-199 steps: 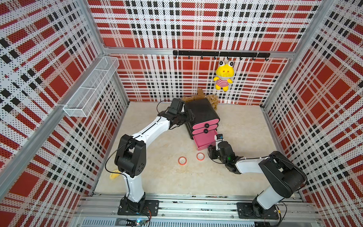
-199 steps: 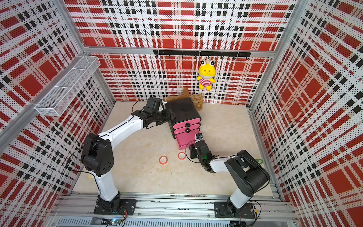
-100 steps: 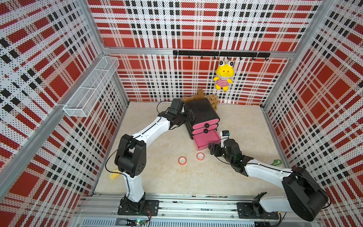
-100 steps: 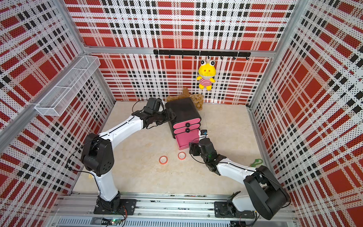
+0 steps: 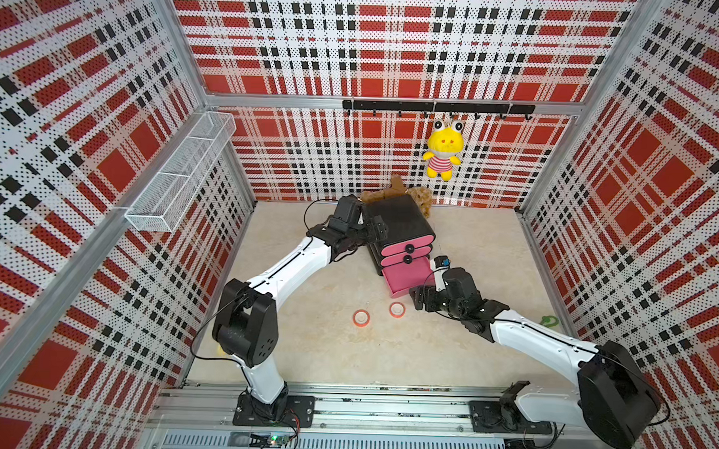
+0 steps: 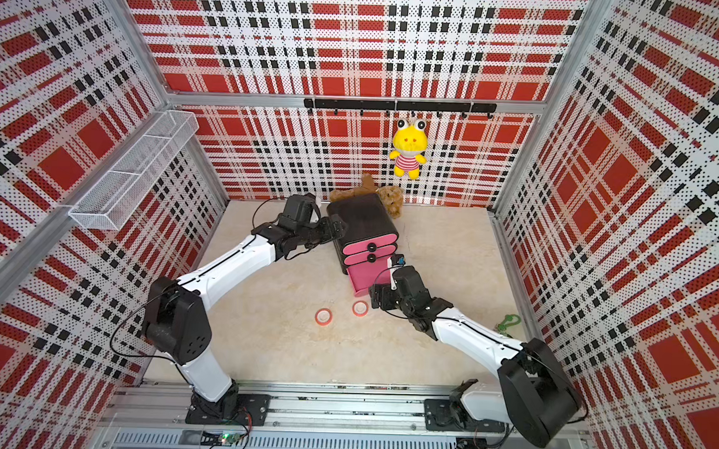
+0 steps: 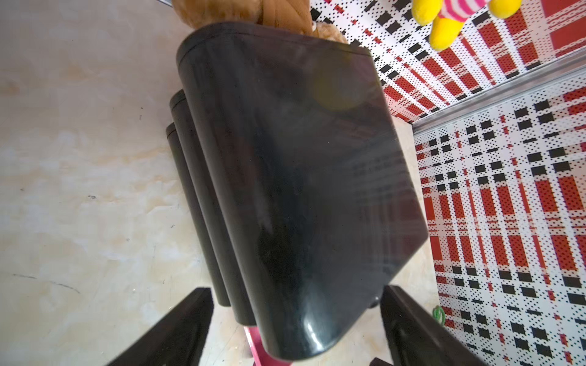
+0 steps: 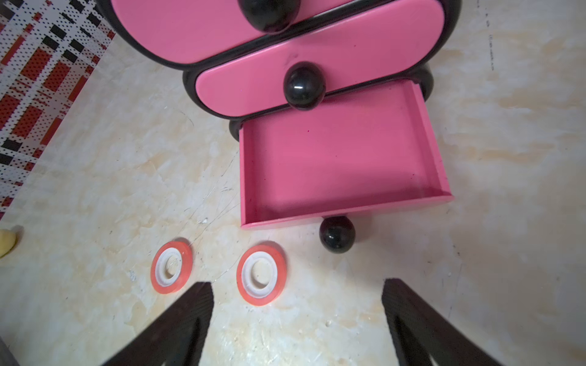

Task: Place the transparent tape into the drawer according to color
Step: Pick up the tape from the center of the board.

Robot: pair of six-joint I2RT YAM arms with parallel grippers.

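Right wrist view: right gripper (image 8: 296,283) jaws wide, empty, just in front of the cabinet (image 8: 364,47). Two red-orange tape rings (image 8: 261,274) lie flat on the floor beside its pulled-out bottom drawer (image 8: 342,158). Left gripper (image 7: 296,288) released, jaws straddling the cabinet's black top.

A robot lab test cell: plaid perforated walls (image 5: 397,50), aluminium frame (image 5: 271,100), slotted base rail (image 5: 384,415).

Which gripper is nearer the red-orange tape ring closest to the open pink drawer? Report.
Right. The right gripper hangs open right beside that red-orange ring; the left gripper flanks the black cabinet, well behind it.
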